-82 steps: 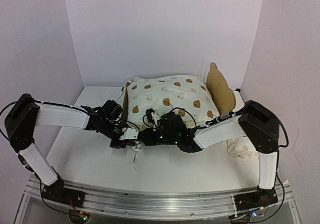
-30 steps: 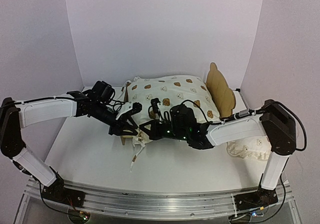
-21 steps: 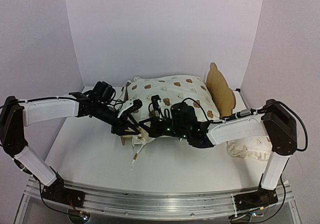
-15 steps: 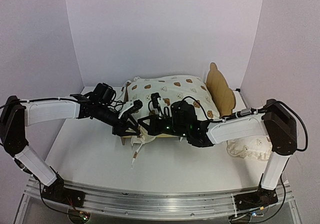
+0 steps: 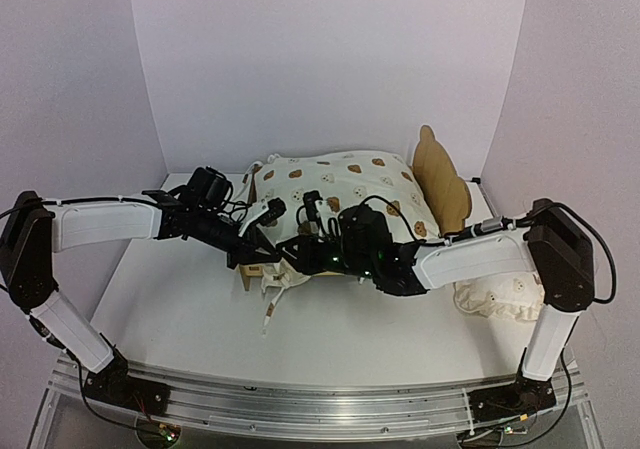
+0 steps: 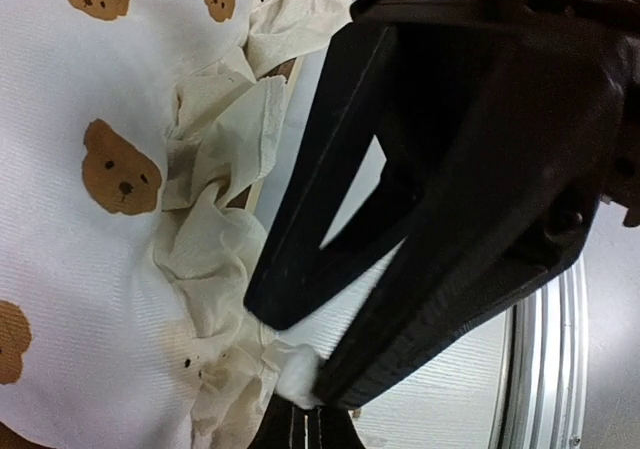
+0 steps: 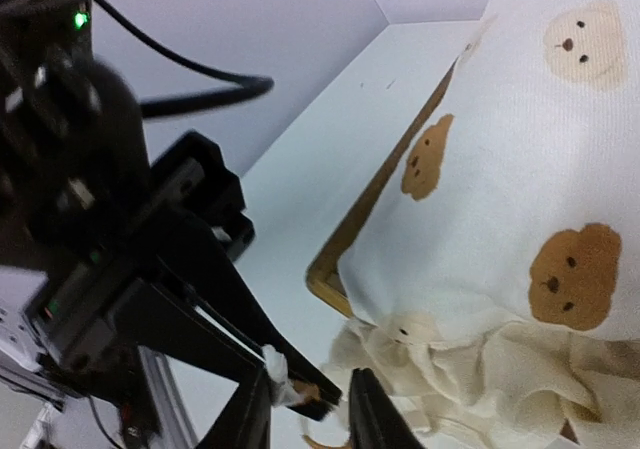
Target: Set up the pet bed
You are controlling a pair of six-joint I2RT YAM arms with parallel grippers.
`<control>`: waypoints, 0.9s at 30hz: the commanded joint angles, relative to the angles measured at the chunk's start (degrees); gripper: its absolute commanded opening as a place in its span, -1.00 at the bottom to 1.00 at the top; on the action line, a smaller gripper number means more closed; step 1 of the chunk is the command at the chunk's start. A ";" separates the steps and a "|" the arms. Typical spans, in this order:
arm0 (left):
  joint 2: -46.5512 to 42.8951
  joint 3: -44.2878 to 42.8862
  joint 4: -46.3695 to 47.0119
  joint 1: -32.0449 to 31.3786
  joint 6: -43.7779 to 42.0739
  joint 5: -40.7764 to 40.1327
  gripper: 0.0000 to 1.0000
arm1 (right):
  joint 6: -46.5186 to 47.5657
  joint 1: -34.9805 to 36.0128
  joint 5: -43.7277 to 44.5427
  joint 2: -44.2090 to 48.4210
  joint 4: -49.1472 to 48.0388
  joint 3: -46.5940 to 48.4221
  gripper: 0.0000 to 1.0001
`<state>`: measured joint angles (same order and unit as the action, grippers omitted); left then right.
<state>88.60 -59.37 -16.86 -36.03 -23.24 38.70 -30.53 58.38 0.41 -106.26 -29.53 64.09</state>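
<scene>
The pet bed point(image 5: 440, 174) stands at the back with its bear-eared headboard on the right. A cream bear-print cushion point(image 5: 340, 184) covers its base. Both grippers meet at the bed's front left corner point(image 7: 335, 269). My left gripper point(image 6: 305, 431) is shut on the white end of a cushion tie point(image 6: 295, 377). In the right wrist view that tie end point(image 7: 272, 367) sits in the left gripper's tips. My right gripper point(image 7: 308, 389) is open, and its fingers straddle those tips without gripping. From above, the left gripper point(image 5: 268, 257) and right gripper point(image 5: 292, 252) overlap.
A small ruffled bear-print pillow point(image 5: 498, 299) lies on the table under the right arm. Loose cushion ties point(image 5: 272, 309) hang down onto the white table point(image 5: 180, 309) in front of the bed's corner. Lilac walls close in the back and both sides.
The left gripper moved in and shut on the tie end. The right gripper, shut a second ago, has opened. Both arms rose.
</scene>
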 commanded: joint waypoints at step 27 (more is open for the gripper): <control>-2.91 -1.65 1.28 1.09 -0.04 -6.70 -1.00 | -12.61 12.90 33.72 -24.84 0.19 6.16 -0.78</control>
<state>88.37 -58.37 -15.94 -35.88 -22.96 35.60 -39.73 71.18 29.39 -130.33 -29.56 72.32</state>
